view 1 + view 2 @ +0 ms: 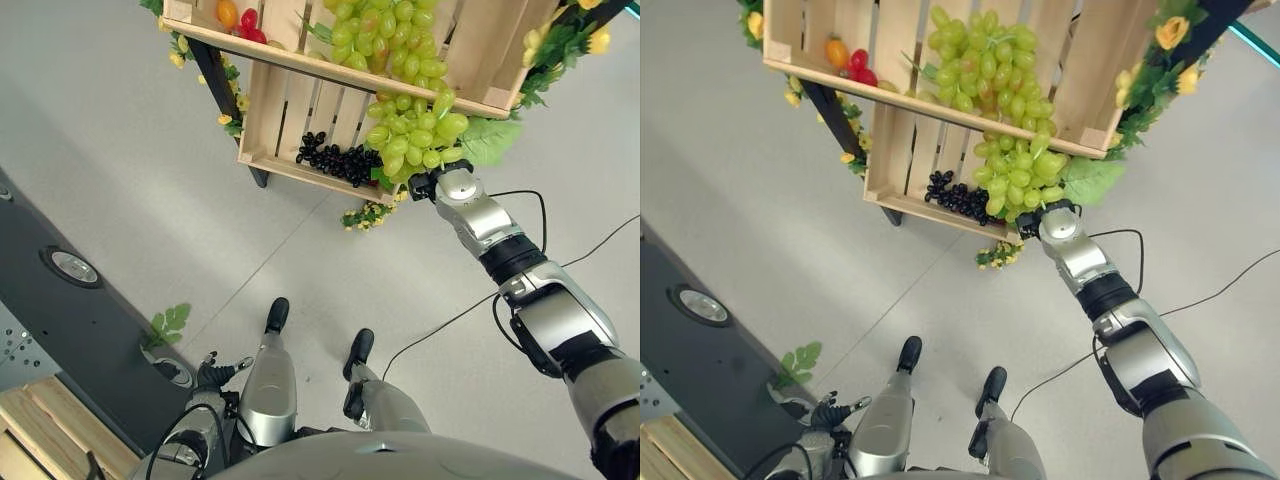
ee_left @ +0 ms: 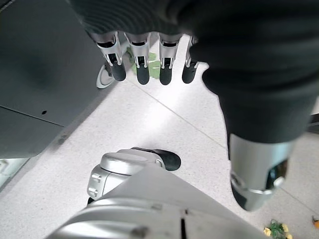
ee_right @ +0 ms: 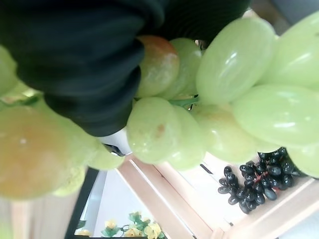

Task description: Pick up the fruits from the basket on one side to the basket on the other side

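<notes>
A two-tier stand of pale wooden crates stands ahead of the robot, trimmed with leaves and yellow flowers. The upper crate (image 1: pixel 940 105) holds a big heap of green grapes and, at its left corner, a few small red and orange fruits (image 1: pixel 850 58). The lower crate (image 1: pixel 902 160) sits just beneath it.

A long bunch of green grapes (image 1: pixel 1020 175) hangs down the front of the stand, its long axis roughly vertical, running from the upper crate's front edge to the lower crate's rim. The right arm is stretched out towards it, and the right hand (image 1: pixel 1040 222) sits in the middle of the bunch, with grapes on both sides of its thumb. In the right wrist view the grapes crowd right against the dark cover, touching it.

A smaller cluster of black grapes (image 1: pixel 958 196) lies in the lower crate, just left of the green bunch.

The left hand (image 2: pixel 149 69) hangs low by the robot's side, fingers relaxed and holding nothing, well away from the stand.

The right hand's fingers are buried among the grapes and have closed on the bunch.
</notes>
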Controlling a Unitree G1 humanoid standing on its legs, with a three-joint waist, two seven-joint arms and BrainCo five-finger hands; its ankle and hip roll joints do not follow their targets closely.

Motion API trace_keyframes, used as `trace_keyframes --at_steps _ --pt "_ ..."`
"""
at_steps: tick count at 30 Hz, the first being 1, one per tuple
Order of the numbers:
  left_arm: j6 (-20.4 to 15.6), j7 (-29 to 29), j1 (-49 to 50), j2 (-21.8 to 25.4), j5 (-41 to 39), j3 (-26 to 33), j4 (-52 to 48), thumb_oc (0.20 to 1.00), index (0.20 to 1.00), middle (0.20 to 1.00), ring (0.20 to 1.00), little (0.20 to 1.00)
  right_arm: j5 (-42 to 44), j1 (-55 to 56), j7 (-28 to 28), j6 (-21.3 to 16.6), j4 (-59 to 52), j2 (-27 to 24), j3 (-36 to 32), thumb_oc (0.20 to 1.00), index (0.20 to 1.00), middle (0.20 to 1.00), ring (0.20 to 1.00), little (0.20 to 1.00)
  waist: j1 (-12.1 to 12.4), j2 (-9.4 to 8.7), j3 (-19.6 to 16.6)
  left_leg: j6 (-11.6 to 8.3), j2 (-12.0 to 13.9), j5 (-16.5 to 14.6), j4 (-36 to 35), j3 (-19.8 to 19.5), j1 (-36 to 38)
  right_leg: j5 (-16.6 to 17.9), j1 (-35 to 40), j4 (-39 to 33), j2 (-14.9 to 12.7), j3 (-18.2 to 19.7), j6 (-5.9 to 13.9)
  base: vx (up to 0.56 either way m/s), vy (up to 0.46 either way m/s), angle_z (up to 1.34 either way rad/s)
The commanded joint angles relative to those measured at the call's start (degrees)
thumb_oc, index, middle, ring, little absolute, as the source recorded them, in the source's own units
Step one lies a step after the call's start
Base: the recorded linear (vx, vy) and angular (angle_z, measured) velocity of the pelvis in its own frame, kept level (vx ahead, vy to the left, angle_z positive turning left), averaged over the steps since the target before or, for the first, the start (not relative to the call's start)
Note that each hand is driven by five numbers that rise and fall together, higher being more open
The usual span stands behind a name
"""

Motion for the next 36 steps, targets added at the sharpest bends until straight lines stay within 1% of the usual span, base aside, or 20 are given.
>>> trace_keyframes --at_steps 1,5,13,21,26,29,30,36 --pt "0.8 -0.1 0.4 0.2 2.1 -0.1 4.0 1.000 1.000 1.000 1.000 1.000 1.6 -4.3 -0.6 -5.6 -9.9 -1.6 -5.1 0.200 0.200 0.200 0.200 0.200 -0.8 -2.53 -5.6 2.09 -3.3 -1.9 -1.2 -1.3 0.6 -0.8 2.1 0.2 -2.9 2.2 5.03 0.00 0.000 0.00" --pt "1.4 -0.1 0.7 0.5 3.2 0.9 4.2 1.000 1.000 1.000 1.000 1.000 1.4 -1.3 0.6 -5.4 -14.3 -1.8 -5.5 0.200 0.200 0.200 0.200 0.200 -1.4 -2.81 -6.3 2.29 -3.2 -2.2 -1.1 -1.0 1.5 -1.1 2.8 0.2 -2.8 2.5 4.90 -0.01 -0.013 -0.03" --pt "1.7 -0.5 1.2 0.6 4.2 1.6 4.3 1.000 1.000 1.000 1.000 1.000 2.3 1.2 1.2 -5.7 -17.4 -2.5 -6.3 0.200 0.200 0.200 0.200 0.200 -2.2 -2.78 -7.1 2.35 -2.9 -2.5 -1.2 -0.4 2.8 -1.1 3.3 0.2 -2.7 2.7 4.83 -0.01 -0.004 -0.06" --pt "2.5 -0.8 1.7 0.2 5.8 2.8 4.6 1.000 1.000 1.000 1.000 1.000 2.0 8.6 2.8 -6.2 -29.1 -3.3 -9.0 0.200 0.200 0.200 0.200 0.200 -3.1 -3.50 -7.9 2.43 -2.4 -2.8 -1.4 -0.1 3.3 -1.2 3.5 0.2 -2.6 2.6 4.97 0.00 0.000 0.00" --pt "2.7 -1.0 1.7 0.3 6.7 3.2 4.3 1.000 1.000 1.000 1.000 1.000 4.0 10.8 3.7 -7.0 -34.1 -3.5 -10.4 0.200 0.200 0.200 0.200 0.200 -3.3 -3.82 -8.1 2.46 -2.5 -2.9 -1.4 0.2 3.4 -1.2 3.5 0.2 -2.6 2.6 5.10 0.00 -0.001 -0.02" --pt "2.8 -1.0 1.8 0.3 6.8 3.2 4.2 1.000 1.000 1.000 1.000 1.000 5.4 10.7 3.6 -7.6 -35.1 -3.7 -10.7 0.200 0.200 0.200 0.200 0.200 -3.3 -3.98 -8.1 2.45 -2.5 -2.9 -1.4 0.3 3.3 -1.2 3.4 0.2 -2.6 2.6 5.16 0.00 0.001 -0.05" --pt "2.8 -0.9 1.9 0.4 6.6 3.3 4.3 1.000 1.000 1.000 1.000 1.000 7.2 9.8 3.5 -7.9 -35.3 -4.5 -10.9 0.200 0.200 0.200 0.200 0.200 -3.3 -4.15 -8.1 2.45 -2.5 -2.8 -1.4 0.4 3.2 -1.1 3.4 0.2 -2.6 2.6 5.19 0.00 0.002 -0.03" --pt "2.9 -0.9 1.9 0.9 5.9 3.3 4.4 1.000 1.000 1.000 1.000 1.000 8.9 4.7 2.4 -8.2 -34.3 -8.6 -10.3 0.200 0.200 0.200 0.200 0.200 -3.2 -4.75 -8.1 2.53 -2.6 -2.9 -1.3 0.6 3.1 -0.9 3.2 0.2 -2.7 2.8 5.31 0.00 0.001 -0.01"
